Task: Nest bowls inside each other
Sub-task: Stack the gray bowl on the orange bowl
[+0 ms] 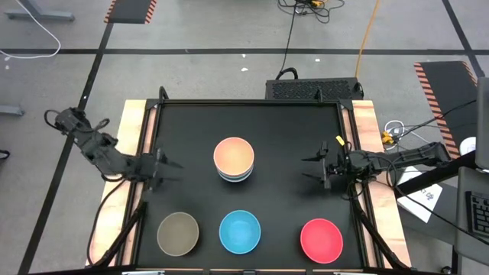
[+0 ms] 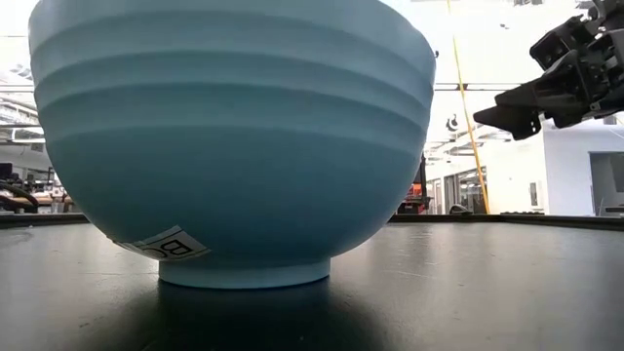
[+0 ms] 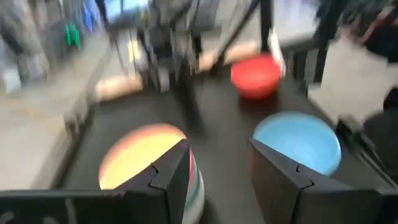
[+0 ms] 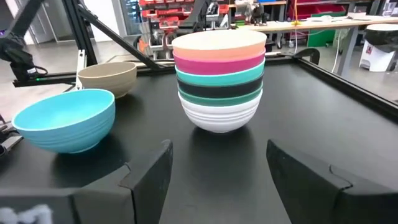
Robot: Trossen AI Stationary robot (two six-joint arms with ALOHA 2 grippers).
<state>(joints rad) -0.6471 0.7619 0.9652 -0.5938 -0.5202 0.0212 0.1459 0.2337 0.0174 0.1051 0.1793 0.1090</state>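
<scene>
Starting at the left edge of the table (image 1: 191,122), your left gripper (image 1: 164,169) hangs empty with its fingers apart, level with the stack and well clear of it. Below it in the near row sits the olive-brown bowl (image 1: 178,233), upright and alone. You should judge this one the natural pick for that arm: come down over its rim, one finger inside and one outside, and close gently so the light bowl does not skid.

At centre stands the stack (image 1: 234,160), peach-orange on top, then magenta, teal, a dark bowl and white at the base, as the right wrist view shows (image 4: 219,81). Carry each new bowl level and release it low over the top bowl so it seats instead of tipping.

In front of the stack sits the light blue bowl (image 1: 240,231). Further right is the red bowl (image 1: 321,239), nearest your right gripper (image 1: 319,167), which is empty, fingers wide apart. Move 1 arm at a time over the stack to avoid a clash.
</scene>
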